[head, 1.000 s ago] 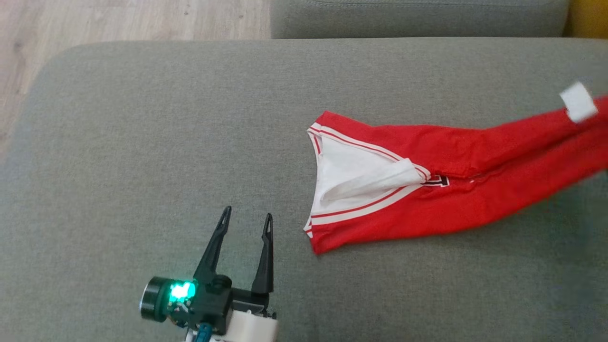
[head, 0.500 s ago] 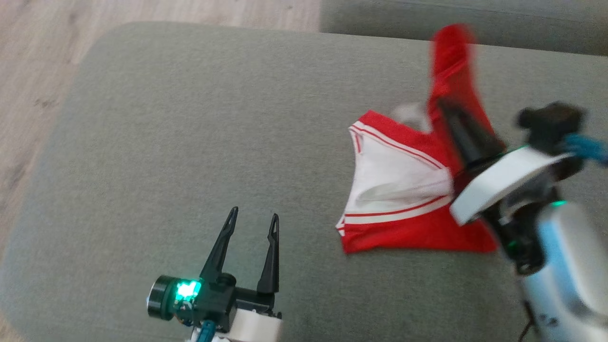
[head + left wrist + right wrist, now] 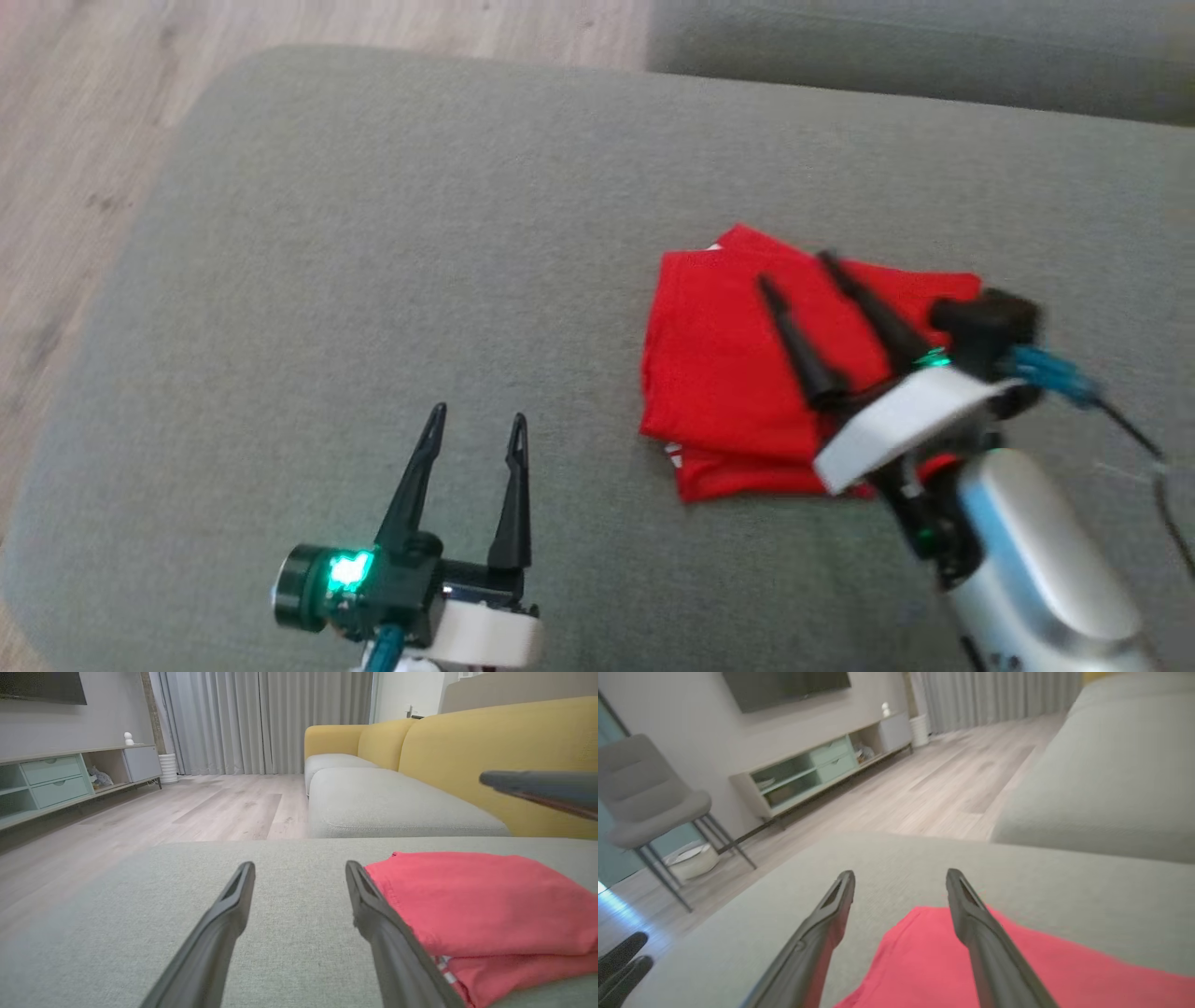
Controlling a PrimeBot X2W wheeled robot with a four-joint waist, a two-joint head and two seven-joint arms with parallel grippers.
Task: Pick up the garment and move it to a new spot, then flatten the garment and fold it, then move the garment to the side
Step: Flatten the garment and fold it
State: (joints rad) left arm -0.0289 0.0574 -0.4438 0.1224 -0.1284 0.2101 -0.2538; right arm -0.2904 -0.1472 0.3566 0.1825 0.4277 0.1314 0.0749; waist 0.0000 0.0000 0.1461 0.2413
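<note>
garment (image 3: 719,373) on cushion (image 3: 373,233) | right gripper (image 3: 792,266) above, apparently apart | sofa (image 3: 467,742) beyond

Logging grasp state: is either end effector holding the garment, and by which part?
Nothing held. Right end effector and left end effector stand open; the garment lies free.

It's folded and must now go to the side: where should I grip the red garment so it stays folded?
Probably the near left corner of the garment, where both layers lie stacked with their edges showing. Come in low from the robot's side and pinch through both layers, so the top flap can't lift. The open right gripper hangs just above it.
</note>
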